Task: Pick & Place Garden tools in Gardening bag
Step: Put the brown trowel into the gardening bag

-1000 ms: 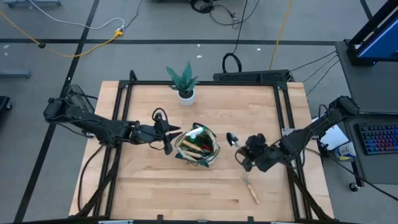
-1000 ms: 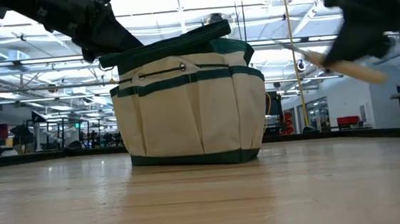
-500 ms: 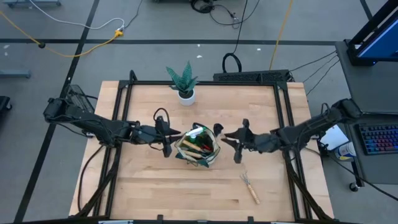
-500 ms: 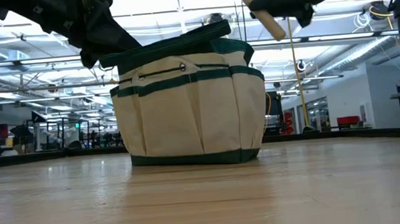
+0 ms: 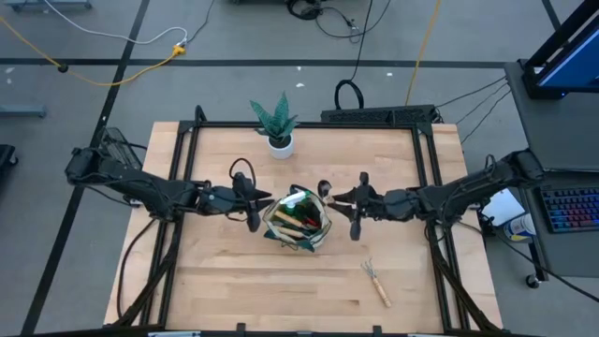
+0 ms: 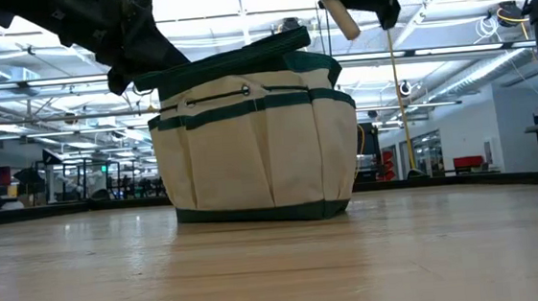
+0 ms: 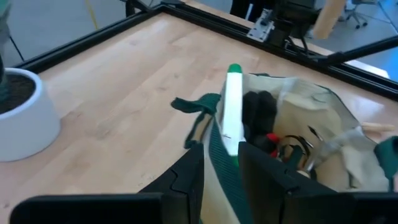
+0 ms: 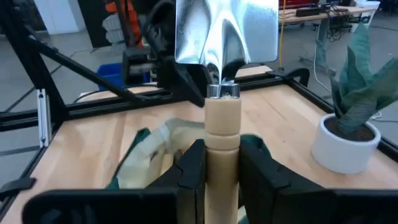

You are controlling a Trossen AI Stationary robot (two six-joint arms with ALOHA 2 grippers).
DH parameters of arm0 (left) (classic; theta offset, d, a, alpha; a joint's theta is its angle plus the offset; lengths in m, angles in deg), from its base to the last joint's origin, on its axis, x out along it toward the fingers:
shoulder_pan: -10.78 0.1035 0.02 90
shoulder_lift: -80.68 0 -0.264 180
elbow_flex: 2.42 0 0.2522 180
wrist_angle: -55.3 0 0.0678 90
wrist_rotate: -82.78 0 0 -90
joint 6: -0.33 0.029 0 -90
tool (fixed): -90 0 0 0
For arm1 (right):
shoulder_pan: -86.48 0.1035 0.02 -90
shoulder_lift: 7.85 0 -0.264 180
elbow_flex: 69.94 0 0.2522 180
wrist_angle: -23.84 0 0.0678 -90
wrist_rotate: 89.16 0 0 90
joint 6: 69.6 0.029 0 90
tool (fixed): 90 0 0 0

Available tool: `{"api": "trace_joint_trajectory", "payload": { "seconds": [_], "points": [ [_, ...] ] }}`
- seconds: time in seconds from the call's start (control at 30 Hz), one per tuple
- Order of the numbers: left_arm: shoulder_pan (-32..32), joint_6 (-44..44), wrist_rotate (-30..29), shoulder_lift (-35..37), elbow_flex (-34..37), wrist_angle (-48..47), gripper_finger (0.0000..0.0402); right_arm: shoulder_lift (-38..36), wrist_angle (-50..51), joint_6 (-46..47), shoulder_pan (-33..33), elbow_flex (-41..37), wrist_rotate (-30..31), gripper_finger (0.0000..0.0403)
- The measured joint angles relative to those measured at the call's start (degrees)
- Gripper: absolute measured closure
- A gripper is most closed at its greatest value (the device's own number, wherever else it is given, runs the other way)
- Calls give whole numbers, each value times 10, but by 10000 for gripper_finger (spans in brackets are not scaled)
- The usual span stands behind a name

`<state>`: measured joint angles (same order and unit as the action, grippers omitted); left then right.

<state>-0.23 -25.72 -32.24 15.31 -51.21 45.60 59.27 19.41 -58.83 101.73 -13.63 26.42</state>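
Note:
The beige gardening bag with green trim stands mid-table on its flat base, with a green-and-white spray bottle and other tools inside. My left gripper is at the bag's left side, shut on its rim. My right gripper hovers just right of the bag, above its rim, shut on a wooden-handled trowel whose shiny blade reaches over the bag's right edge. In the low view the handle's free end shows above the bag. My left gripper pinches the bag's green-trimmed rim on its left side, one finger inside the bag and one outside. The fingers come slanting down from the table's left. The bag stays standing on the table. My right gripper pinches the trowel's wooden handle between its two fingers, a little below the metal collar. The fingers come about level from the table's right. The trowel is lifted clear and tilted, blade up and toward the bag, the handle's free end lower.
A wooden-handled hand rake lies on the table near the front right. A spiky green plant in a white pot stands at the far edge behind the bag. Black frame rails run along the table's edges.
My right gripper has carried the trowel up and toward the table's left, from beside the hand rake to just over the bag's right edge, and has turned so the blade points mostly up. The left gripper has kept its hold on the rim.

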Motion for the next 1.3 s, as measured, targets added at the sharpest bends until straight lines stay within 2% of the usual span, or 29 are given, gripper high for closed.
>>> {"api": "trace_joint_trajectory", "payload": {
  "seconds": [0.3, 0.43, 0.57, 0.77, 0.97, 1.3],
  "points": [
    [9, 20, 15, 0, -1, 0, 300, 57, 29, -61, -6, 94, -32, 343],
    [9, 28, 47, 0, -12, 1, 300, 86, 71, -51, -17, 128, -32, 343],
    [10, 47, 62, 0, -16, 0, 300, 127, 46, -13, -26, 153, -32, 343],
    [10, 30, 41, 0, -16, -22, 300, 216, 41, -24, -25, 190, -33, 343],
    [10, 0, 40, 0, -16, -63, 300, 259, 97, 34, -25, 193, -32, 343],
    [10, 0, 38, 0, -16, -71, 300, 294, 161, 57, -27, 194, -34, 343]
  ]
}}
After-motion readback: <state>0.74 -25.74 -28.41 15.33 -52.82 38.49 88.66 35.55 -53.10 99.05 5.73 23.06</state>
